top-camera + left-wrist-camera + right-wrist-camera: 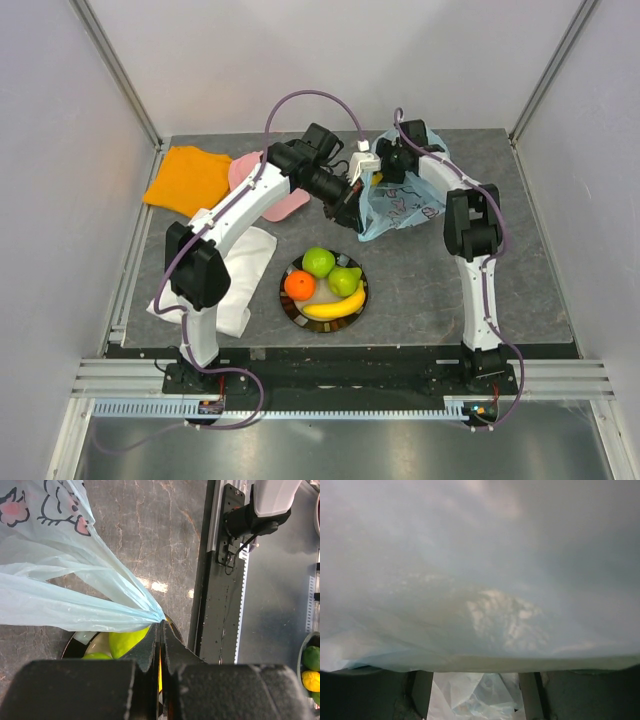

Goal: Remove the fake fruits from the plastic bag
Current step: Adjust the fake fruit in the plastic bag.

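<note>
- Plastic bag: one, thin crinkled light-blue film with pink cartoon outlines. It lies bunched on the grey veined table, upper right of centre in the top view.
- Left gripper: I see its fingers pressed together, pinching a gathered corner of the bag. From the pinch the film fans out taut toward the upper left of the wrist frame.
- Right gripper: it reaches inside the open bag. Its own camera shows mostly cloudy film, but I can tell that it is spread.
- Plate: one, round, with a glossy dark rim, at frame centre just below the bag.
- On the plate are four glossy fruits: one green apple, one green pear, one orange and one banana.
- The banana's long axis runs left to right along the plate's lower rim, its right tip slightly raised.
- At the left are one orange cloth and one white cloth.
</note>
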